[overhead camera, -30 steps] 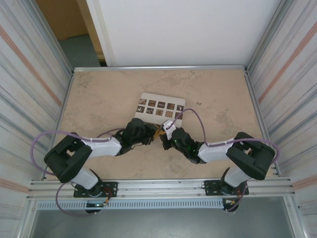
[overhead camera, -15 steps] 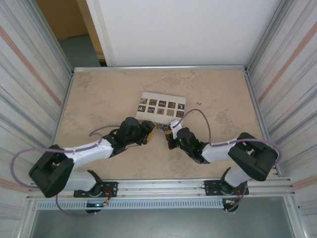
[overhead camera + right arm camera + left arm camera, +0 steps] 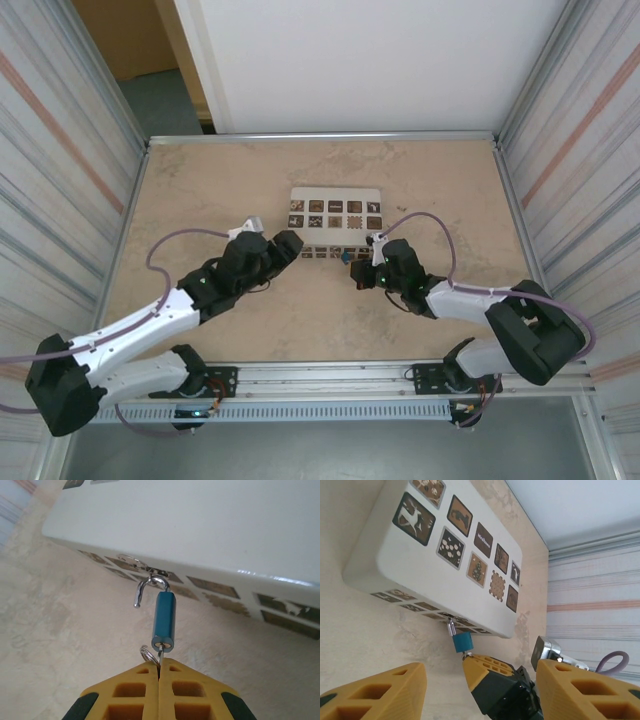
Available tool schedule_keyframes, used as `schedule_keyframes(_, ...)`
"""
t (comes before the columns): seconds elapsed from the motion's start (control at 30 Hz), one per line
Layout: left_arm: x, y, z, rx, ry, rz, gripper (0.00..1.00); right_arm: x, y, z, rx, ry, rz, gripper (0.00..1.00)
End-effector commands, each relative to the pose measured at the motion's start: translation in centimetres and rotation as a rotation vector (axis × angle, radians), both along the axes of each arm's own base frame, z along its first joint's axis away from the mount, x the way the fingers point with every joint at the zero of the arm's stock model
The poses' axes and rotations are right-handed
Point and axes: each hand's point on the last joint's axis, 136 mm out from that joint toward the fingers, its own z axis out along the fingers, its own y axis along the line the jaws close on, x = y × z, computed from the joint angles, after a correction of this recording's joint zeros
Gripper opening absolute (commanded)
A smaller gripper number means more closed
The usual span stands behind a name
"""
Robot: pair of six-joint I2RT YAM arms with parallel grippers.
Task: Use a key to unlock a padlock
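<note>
Right claw (image 3: 160, 672) is closed flat, its yellow fingers pressed together on the thin metal key (image 3: 160, 656), whose small ring sticks out just left of the fingertips. That key is pushed into the bottom end of the padlock (image 3: 164, 620). The padlock's blue body stands in line with the claw and points away from it toward the white box (image 3: 200, 525).

The silvery shackle (image 3: 145, 587) is sprung. One leg sits in the blue body, while the other hangs free as a hook to the left. The curve of the shackle passes through a small metal fitting on the near side wall of the box, so the padlock hangs off the box just above the counter (image 3: 60, 630).

From above, the padlock is a small blue speck at the near edge of the box, right of its middle, between the box and the right claw.

Left claw (image 3: 290, 243) is open, with nothing in it. In its wrist view the two yellow fingers (image 3: 375, 692) stand wide apart and touch nothing. It sits left of the padlock, near the box's near-left corner, clear of both padlock and box.
</note>
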Motion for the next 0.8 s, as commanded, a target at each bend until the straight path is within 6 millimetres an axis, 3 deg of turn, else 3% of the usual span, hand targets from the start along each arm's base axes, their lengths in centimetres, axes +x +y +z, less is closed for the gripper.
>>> schedule_keyframes(0.0, 0.2, 1.8, 0.3, 0.101, -0.04, 0.043, 0.6, -0.7, -0.3, -0.3, 0.073, 0.138, -0.047, 0.0)
schedule_keyframes(0.23, 0.0, 2.8, 0.5, 0.126, -0.054, 0.064, 0.6, -0.1, -1.0, 0.0, 0.168, 0.186, -0.135, 0.0)
schedule_keyframes(0.77, -0.8, 4.8, 0.9, 0.147, -0.089, 0.096, 0.61, 0.3, -1.0, -1.9, 0.207, 0.287, -0.218, 0.0)
